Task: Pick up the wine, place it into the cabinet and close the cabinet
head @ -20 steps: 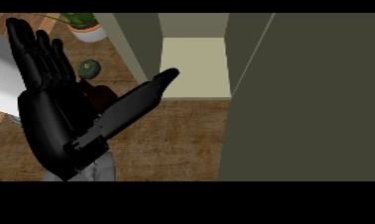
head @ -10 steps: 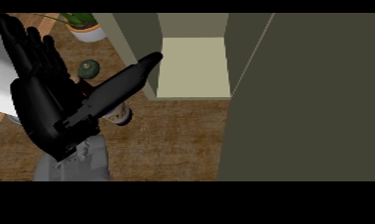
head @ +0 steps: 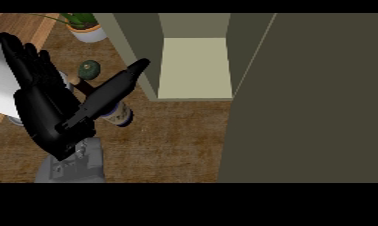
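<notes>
- Left hand (head: 52,115) open, fingers (head: 33,65) straight, over the wine (head: 118,115) on the counter (head: 170,140).
- Cabinet (head: 196,67) open, far right.
- Plant (head: 87,27) far left.

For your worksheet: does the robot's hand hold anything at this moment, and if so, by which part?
Nothing is held. The left hand is open, fingers straight, thumb stretched out above the wine bottle, which stands on the counter beside it.

a small plant in a white pot (head: 87,31) sits at the far back of the brown wooden counter (head: 170,140), up past the black hand (head: 46,115). a little round dark green thing (head: 89,69) sits on the counter just beyond the hand's thumb, closer than the pot.
</notes>
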You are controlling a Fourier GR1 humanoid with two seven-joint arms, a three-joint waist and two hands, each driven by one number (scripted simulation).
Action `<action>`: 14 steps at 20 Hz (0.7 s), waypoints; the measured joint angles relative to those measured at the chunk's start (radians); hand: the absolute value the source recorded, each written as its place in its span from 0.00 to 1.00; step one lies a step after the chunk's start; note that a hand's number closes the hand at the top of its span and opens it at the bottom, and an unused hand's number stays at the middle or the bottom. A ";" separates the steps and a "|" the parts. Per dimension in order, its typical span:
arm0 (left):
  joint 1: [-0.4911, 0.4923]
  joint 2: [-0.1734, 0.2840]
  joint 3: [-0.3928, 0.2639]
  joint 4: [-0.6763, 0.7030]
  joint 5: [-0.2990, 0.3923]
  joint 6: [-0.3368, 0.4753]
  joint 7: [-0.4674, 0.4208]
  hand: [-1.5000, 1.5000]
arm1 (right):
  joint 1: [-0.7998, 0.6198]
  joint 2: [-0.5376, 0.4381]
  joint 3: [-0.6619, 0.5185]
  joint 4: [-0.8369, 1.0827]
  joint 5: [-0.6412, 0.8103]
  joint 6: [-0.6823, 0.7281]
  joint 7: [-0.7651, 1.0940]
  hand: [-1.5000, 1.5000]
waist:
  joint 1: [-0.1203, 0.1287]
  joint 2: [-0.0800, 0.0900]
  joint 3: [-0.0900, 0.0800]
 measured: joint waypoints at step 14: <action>0.187 0.006 0.001 0.080 0.254 0.098 -0.253 0.00 | -0.094 -0.009 -0.018 0.010 0.007 -0.016 0.042 0.00 | 0.001 0.001 -0.001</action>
